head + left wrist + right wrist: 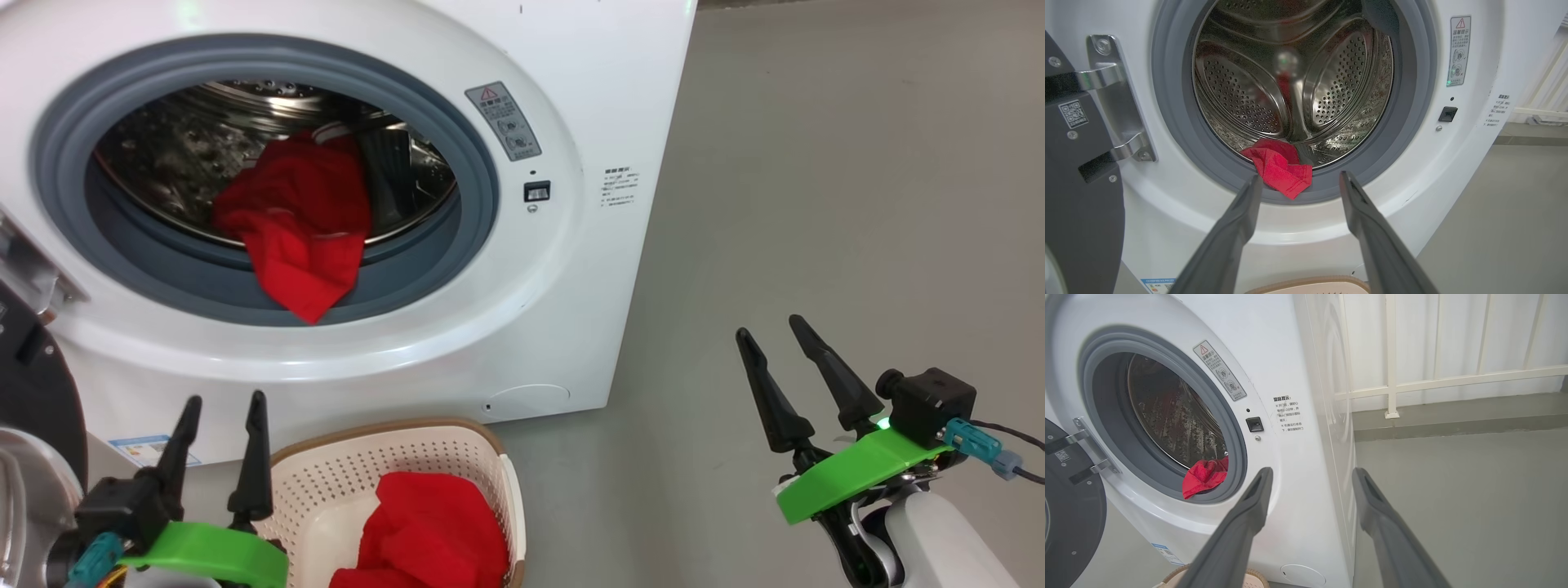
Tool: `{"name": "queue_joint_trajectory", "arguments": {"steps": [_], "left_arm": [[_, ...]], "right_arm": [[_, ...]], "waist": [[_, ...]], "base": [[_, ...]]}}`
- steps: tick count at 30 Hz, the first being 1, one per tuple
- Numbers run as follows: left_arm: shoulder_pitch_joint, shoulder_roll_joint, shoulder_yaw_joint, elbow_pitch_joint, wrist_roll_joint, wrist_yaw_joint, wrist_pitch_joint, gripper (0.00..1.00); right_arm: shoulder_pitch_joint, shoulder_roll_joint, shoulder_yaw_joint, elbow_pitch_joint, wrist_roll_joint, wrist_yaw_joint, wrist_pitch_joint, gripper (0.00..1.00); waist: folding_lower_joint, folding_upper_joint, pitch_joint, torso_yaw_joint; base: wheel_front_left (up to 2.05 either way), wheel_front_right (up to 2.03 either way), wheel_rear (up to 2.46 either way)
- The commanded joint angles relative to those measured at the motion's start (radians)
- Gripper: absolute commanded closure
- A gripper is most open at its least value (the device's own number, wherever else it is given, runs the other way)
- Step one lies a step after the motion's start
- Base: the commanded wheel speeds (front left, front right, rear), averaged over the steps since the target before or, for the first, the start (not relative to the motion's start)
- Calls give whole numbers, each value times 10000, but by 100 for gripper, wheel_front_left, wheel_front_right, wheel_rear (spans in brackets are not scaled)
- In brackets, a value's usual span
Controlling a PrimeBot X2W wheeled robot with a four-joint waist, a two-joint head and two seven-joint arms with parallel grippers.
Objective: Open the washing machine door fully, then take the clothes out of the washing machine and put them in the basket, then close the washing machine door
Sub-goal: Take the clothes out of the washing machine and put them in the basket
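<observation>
At the bottom of your frame, the left gripper (pixel 226 398) and the right gripper (pixel 768 327) both stand spread, holding nothing. At lower centre, the basket (pixel 367 434) holds one red garment (pixel 433 523). Beyond it, at upper left, a second garment (pixel 302 220) droops over the washing machine (pixel 571 286) opening. The door (pixel 33 384) is swung open at the left edge.

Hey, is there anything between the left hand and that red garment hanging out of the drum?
Nothing visible. The left hand is open and aimed at the red garment draped over the grey ring; the door stands swung aside to its left.
</observation>
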Motion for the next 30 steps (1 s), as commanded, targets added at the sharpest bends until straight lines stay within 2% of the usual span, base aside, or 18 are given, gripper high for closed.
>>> {"name": "queue_joint_trajectory", "arguments": {"steps": [1,13,30], "left_arm": [[-60,334,432,-521,134,159,-69,0],[529,435,578,-2054,117,686,160,0],[589,384,489,-2150,44,742,105,0]], "right_arm": [[141,-78,116,-252,34,16,-120,0],[185,-251,-76,-400,-49,16,-120,0],[129,-281,-107,-466,-125,16,-120,0]], "waist": [[0,-1,-47,48],[0,-1,-103,238],[0,-1,-3,223]], "base": [[0,0,0],[0,0,0],[0,0,0]]}}
